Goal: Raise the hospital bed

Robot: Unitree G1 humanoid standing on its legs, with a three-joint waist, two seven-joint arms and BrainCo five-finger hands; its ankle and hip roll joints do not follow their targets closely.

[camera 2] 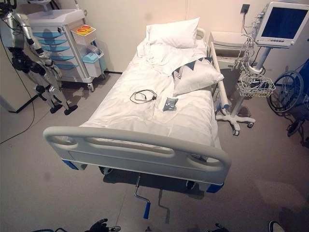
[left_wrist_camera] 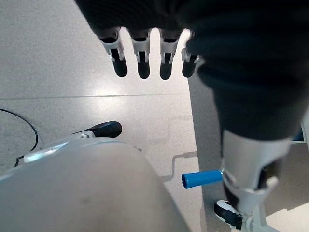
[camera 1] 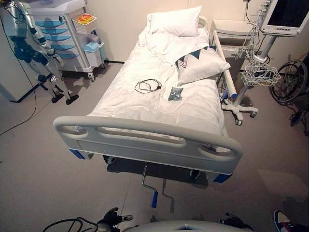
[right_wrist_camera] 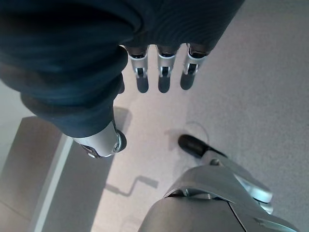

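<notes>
The left hand (camera 2: 100,225) shows dark at the bottom edge; its fingers are spread. Just ahead and to its right, a steel crank with a blue grip (camera 2: 143,199) hangs under the grey plastic footboard (camera 2: 135,147) of the white-sheeted hospital bed (camera 2: 159,104). A black looped cable (camera 2: 143,96) lies on the sheet farther ahead.

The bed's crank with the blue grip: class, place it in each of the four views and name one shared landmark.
Left eye view: crank under the footboard, low centre.
Right eye view: low centre.
Left wrist view: blue grip, past the left hand.
Right wrist view: only the crank's grey shadow, grip unseen.
Shared landmark: the floor.
</notes>
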